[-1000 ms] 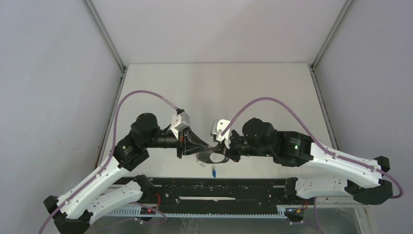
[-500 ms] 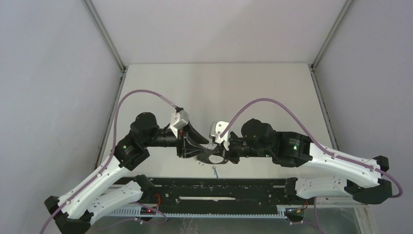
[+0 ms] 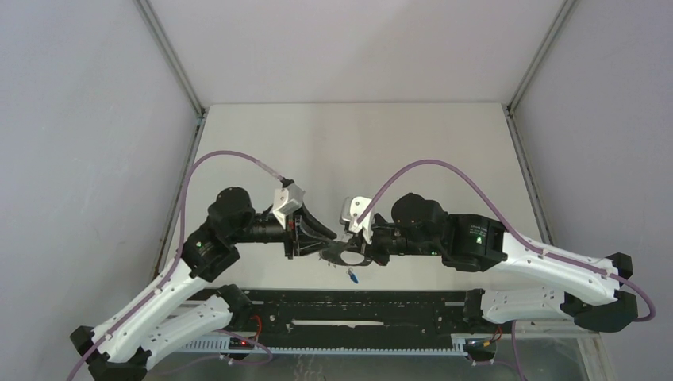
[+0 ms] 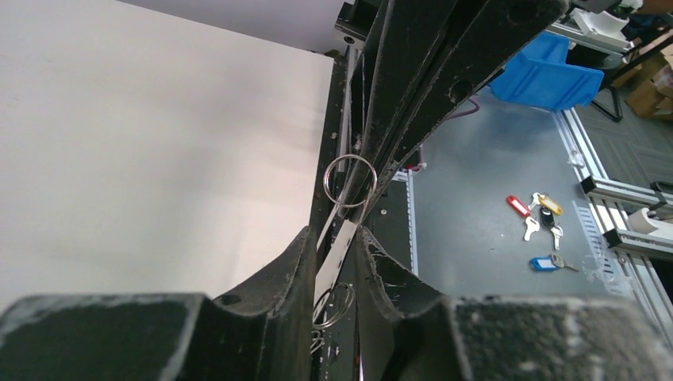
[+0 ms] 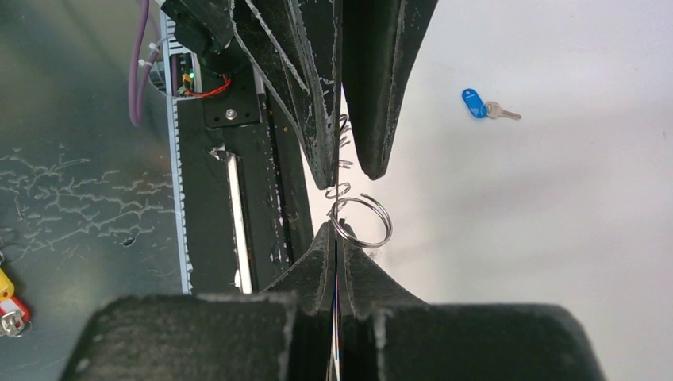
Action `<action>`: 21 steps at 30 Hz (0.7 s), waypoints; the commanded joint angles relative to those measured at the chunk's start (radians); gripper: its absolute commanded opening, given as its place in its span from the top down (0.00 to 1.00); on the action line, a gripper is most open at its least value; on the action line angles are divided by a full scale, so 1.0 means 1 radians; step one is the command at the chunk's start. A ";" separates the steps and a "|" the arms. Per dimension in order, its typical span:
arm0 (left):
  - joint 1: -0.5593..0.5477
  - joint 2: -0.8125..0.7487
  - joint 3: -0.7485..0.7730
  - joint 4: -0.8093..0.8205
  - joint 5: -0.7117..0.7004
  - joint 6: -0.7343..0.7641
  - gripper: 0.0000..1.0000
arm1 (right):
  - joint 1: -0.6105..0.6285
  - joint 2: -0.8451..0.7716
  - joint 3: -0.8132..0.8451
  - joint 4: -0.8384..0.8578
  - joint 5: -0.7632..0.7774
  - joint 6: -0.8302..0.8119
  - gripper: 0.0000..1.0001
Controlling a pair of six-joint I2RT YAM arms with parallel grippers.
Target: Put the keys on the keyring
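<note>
The keyring (image 3: 340,254) hangs between my two grippers above the table's front edge. It is a thin grey band seen edge-on (image 4: 337,250), with small wire loops (image 5: 387,225) on it. My right gripper (image 5: 335,226) is shut on the band, one loop standing at its tips. My left gripper (image 4: 335,234) faces it with its jaws a little apart. The band passes through the gap, with space beside it. One of the keys (image 5: 474,103), with a blue tag (image 3: 353,276), shows against the white table below the grippers, hanging from the ring. The other key lies on the white table.
The black rail (image 3: 349,305) of the arm bases runs just below the grippers. Off the table, on the grey floor, lie several other tagged keys (image 4: 540,214) and a blue bin (image 4: 548,75). White walls close the table's left, right and far sides.
My left jaws widened, then narrowed partway around the band. The left wrist drew back slightly to the left. The blue-tagged key now hangs tilted rather than straight. The right gripper stayed shut.
</note>
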 commanded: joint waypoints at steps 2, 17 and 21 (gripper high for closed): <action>0.013 0.020 -0.019 0.067 0.062 0.024 0.70 | 0.017 -0.002 0.034 0.085 -0.067 0.011 1.00; -0.012 0.050 0.003 -0.020 0.186 0.140 0.85 | 0.017 0.018 0.033 0.110 -0.087 0.029 1.00; -0.011 0.048 0.014 -0.008 0.164 0.152 1.00 | 0.017 0.018 0.034 0.099 -0.104 0.036 1.00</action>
